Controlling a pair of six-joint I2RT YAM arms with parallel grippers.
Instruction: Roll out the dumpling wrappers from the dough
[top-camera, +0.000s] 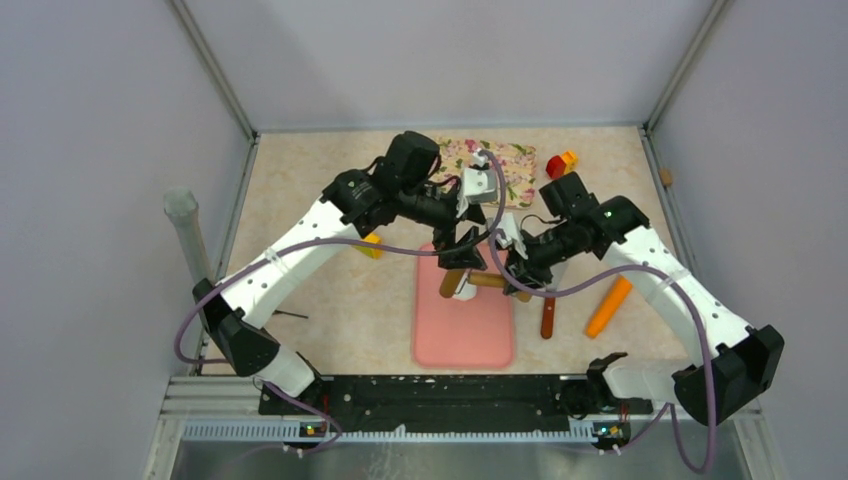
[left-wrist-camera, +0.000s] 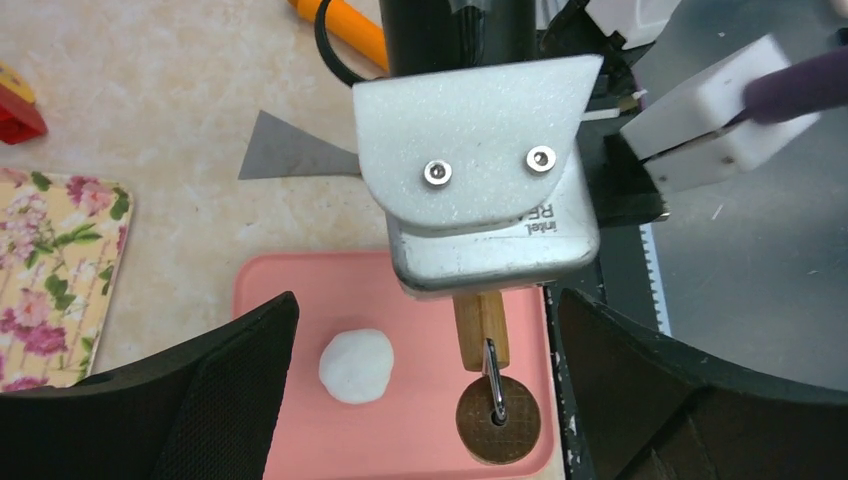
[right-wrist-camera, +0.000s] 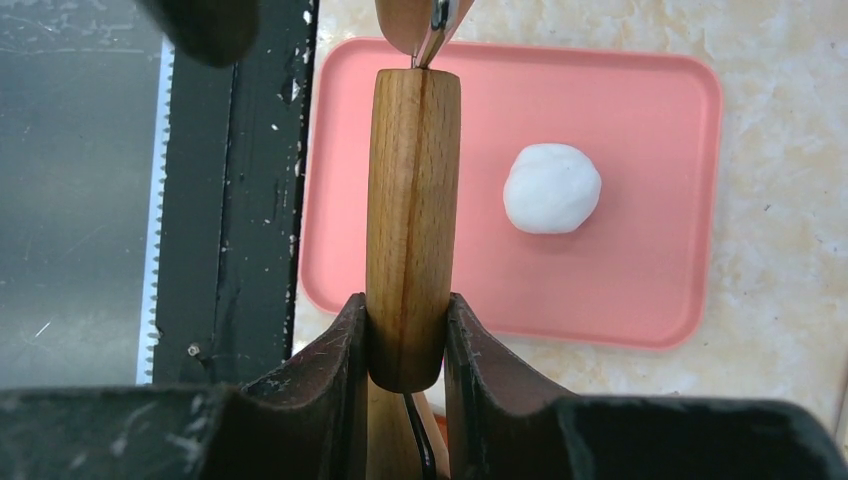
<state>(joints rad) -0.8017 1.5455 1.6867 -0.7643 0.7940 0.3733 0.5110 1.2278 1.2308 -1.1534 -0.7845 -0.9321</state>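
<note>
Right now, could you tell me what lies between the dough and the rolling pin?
Only bare pink mat separates the dough from the rolling pin, as the right wrist view shows.

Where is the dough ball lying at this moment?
In the right wrist view the dough sits on the pink mat, toward the picture's right, apart from the wooden rolling pin clamped in the right gripper.

From above, the pin hides most of the dough; the right wrist view's top edge cuts off the pin's far end.
</note>
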